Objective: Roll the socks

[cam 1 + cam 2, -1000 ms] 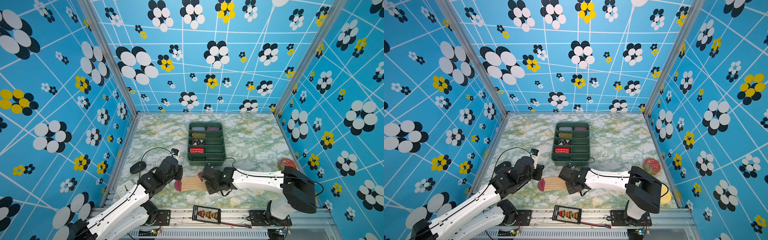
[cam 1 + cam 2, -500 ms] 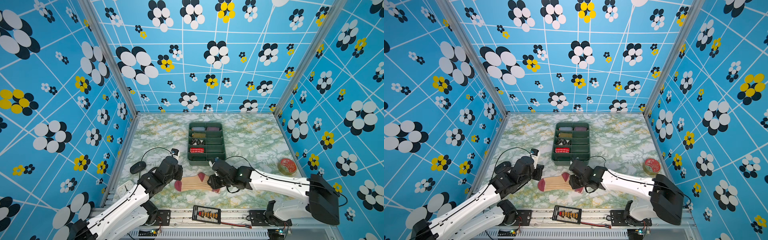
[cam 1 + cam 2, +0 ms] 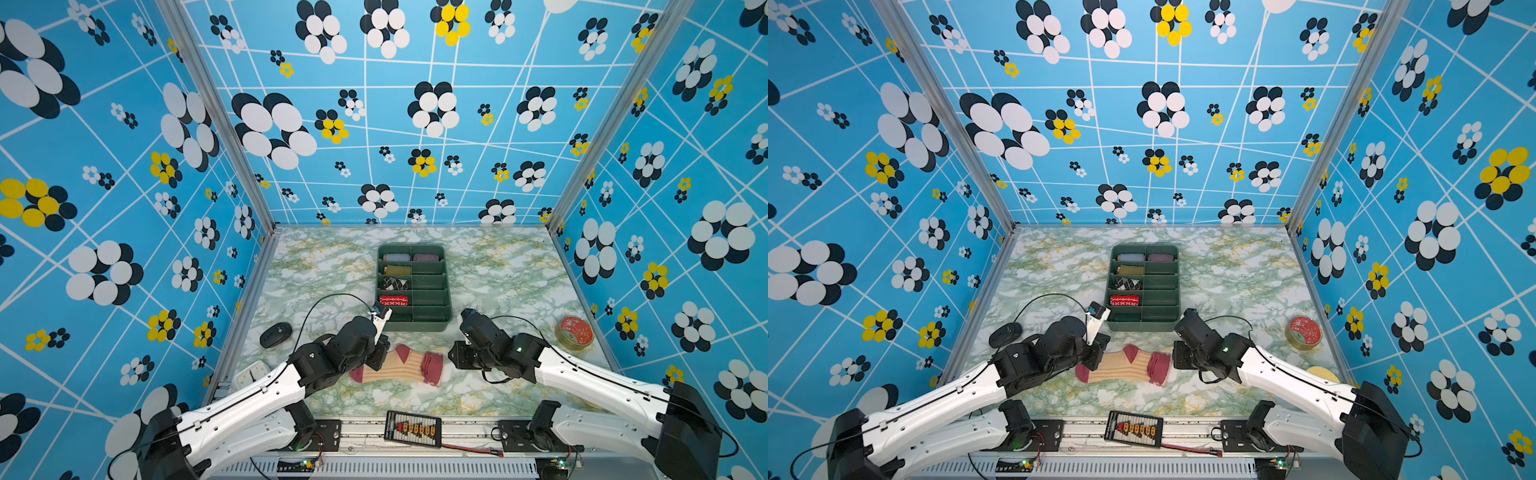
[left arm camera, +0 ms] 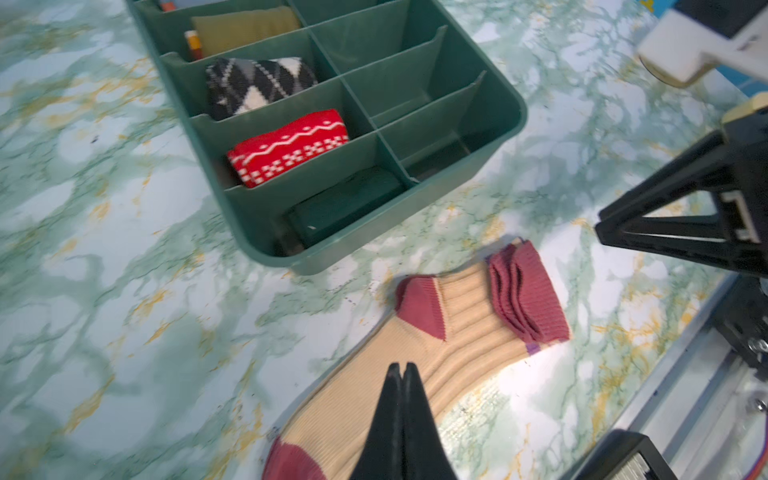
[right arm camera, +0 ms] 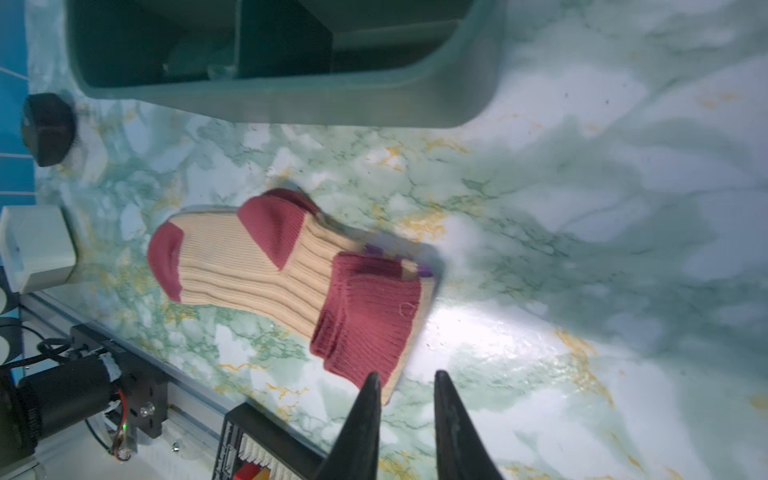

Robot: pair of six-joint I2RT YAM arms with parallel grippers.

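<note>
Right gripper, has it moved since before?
Yes. The right gripper slid rightward off the socks, from below the middle of the green tray to below its right corner.

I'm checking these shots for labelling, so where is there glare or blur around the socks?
Right wrist view: white glare on the table beside the cuff of the socks; the tray is blurred. Left wrist view: smaller glare by the cuff, table partly soft. Both top views: sharp, evenly lit.

White arms (image 3: 257,399), black joints (image 3: 332,359), cables (image 3: 337,294), pointed black jaws.
</note>
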